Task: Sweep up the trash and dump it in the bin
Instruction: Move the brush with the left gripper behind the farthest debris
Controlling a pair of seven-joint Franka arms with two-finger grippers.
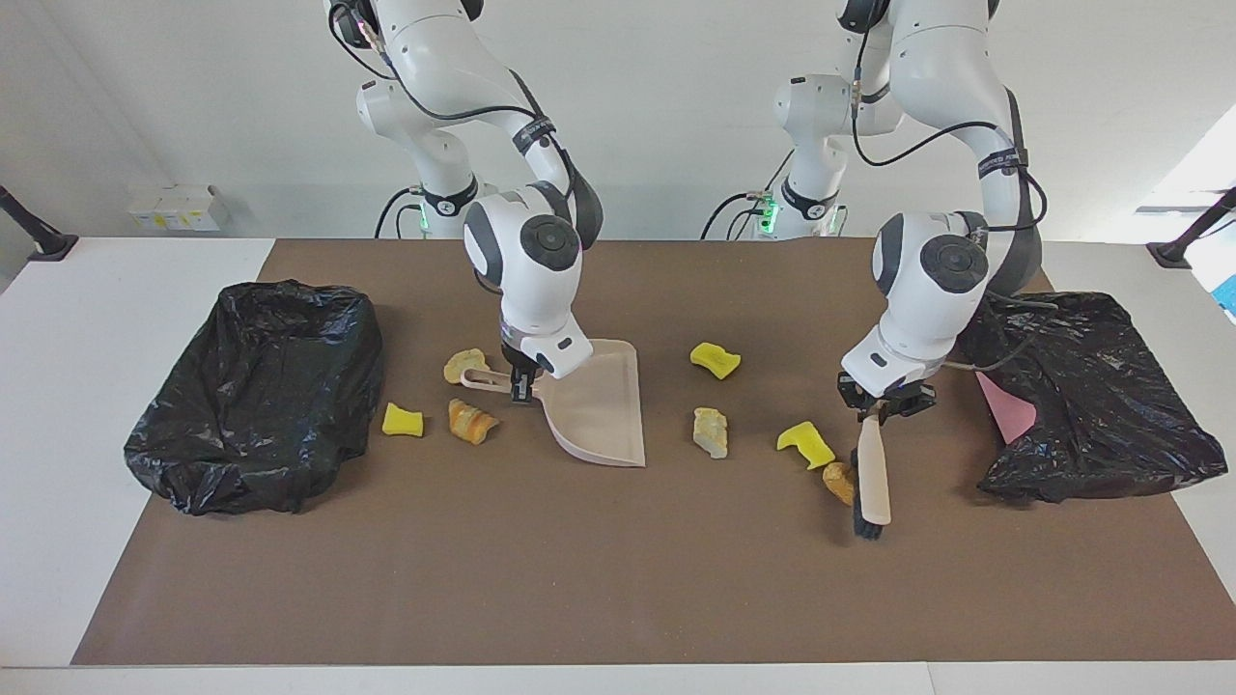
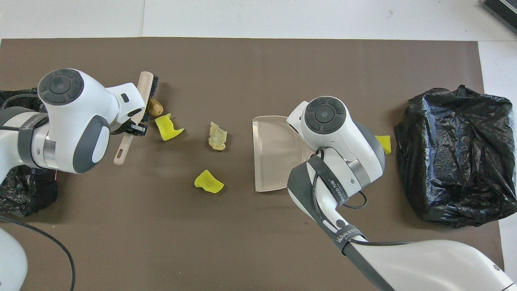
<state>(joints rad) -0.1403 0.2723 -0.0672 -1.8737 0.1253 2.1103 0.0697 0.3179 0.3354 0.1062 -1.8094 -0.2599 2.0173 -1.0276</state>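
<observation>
Your right gripper (image 1: 521, 382) reaches down at mid-table, its jaws clamped on the handle of the dustpan (image 1: 599, 405), whose open lip faces the left arm's end. Your left gripper (image 1: 884, 403) hangs from a bent arm beside the bin bag (image 1: 1091, 405) at its own end, jaws closed on the brush (image 1: 874, 478), bristle end down by a tan lump (image 1: 838, 480). The trash (image 1: 712, 430) lies scattered: four lumps between brush and pan, three between the pan and the other bin bag (image 1: 256, 391). Farthest from the robots, the brown mat (image 1: 579, 579) lies bare to its edge.
</observation>
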